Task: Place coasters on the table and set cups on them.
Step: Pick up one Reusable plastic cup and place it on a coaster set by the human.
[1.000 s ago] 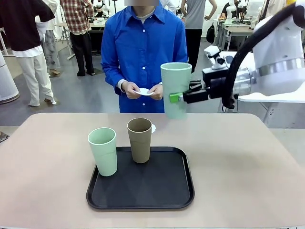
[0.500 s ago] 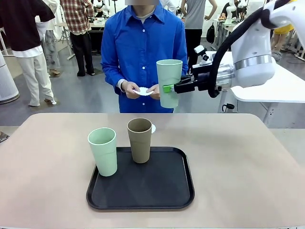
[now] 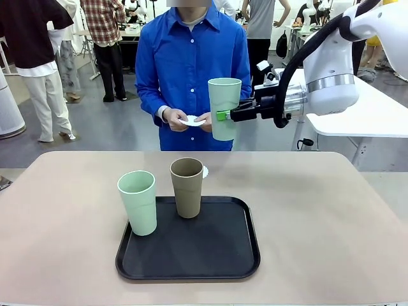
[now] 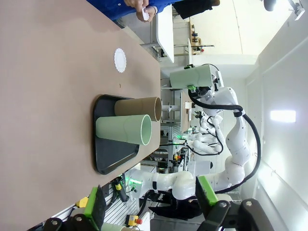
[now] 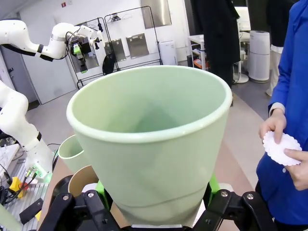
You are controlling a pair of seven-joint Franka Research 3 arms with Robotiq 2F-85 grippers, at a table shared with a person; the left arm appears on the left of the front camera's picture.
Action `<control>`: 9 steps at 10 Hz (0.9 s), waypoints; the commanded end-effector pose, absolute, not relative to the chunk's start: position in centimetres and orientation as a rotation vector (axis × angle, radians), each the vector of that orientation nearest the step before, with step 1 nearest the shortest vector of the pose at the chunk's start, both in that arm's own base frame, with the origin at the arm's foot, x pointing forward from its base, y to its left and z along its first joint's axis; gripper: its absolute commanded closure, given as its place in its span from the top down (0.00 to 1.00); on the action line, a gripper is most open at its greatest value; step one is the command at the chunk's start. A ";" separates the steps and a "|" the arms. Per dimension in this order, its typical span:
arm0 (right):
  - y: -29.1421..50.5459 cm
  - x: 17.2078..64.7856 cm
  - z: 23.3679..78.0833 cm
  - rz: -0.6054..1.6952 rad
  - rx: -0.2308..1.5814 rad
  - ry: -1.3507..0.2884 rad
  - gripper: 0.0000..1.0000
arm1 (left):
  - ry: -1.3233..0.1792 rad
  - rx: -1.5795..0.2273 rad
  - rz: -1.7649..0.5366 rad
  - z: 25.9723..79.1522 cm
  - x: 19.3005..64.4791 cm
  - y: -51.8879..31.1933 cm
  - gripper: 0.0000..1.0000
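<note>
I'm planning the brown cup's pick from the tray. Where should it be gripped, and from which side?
I'd grip the brown cup across its upper wall, from the robot's right: it stands upright on the tray, tapering downward, and the neighbouring mint cup crowds its left.

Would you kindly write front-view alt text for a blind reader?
The right gripper holds a mint cup aloft before a person holding a coaster; a second mint cup and a brown cup stand on a tray.

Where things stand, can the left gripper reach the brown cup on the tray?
Likely yes: the left gripper is open and empty; only the mint cup standing beside the brown cup crowds the approach.
</note>
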State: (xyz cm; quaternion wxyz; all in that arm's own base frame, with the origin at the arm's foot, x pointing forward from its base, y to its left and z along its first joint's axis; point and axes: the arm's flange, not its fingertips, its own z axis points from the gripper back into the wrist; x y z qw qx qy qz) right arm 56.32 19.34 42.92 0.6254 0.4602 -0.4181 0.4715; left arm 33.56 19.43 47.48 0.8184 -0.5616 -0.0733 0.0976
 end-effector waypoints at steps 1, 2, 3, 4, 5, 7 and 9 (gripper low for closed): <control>19.3 55.8 43.0 1.084 1.054 -0.952 0.85 | -0.160 -1.206 0.208 47.6 33.4 19.4 1.00; 19.3 56.3 42.9 1.082 1.056 -0.959 0.85 | -0.160 -1.206 0.208 47.6 33.4 19.4 1.00; 19.2 57.3 41.1 1.144 1.060 -0.996 0.85 | -0.160 -1.206 0.208 47.6 33.4 19.4 1.00; 19.4 58.5 39.3 1.180 1.064 -1.006 0.85 | -0.160 -1.206 0.208 47.6 33.4 19.4 1.00; 20.0 59.4 38.3 1.195 1.113 -1.036 0.85 | -0.160 -1.206 0.208 47.6 33.4 19.4 1.00; 22.3 60.3 36.6 1.248 1.177 -1.055 0.85 | -0.160 -1.206 0.208 47.6 33.4 19.4 1.00; 24.4 60.9 35.2 1.267 1.192 -1.047 0.85 | -0.160 -1.206 0.208 47.6 33.4 19.4 1.00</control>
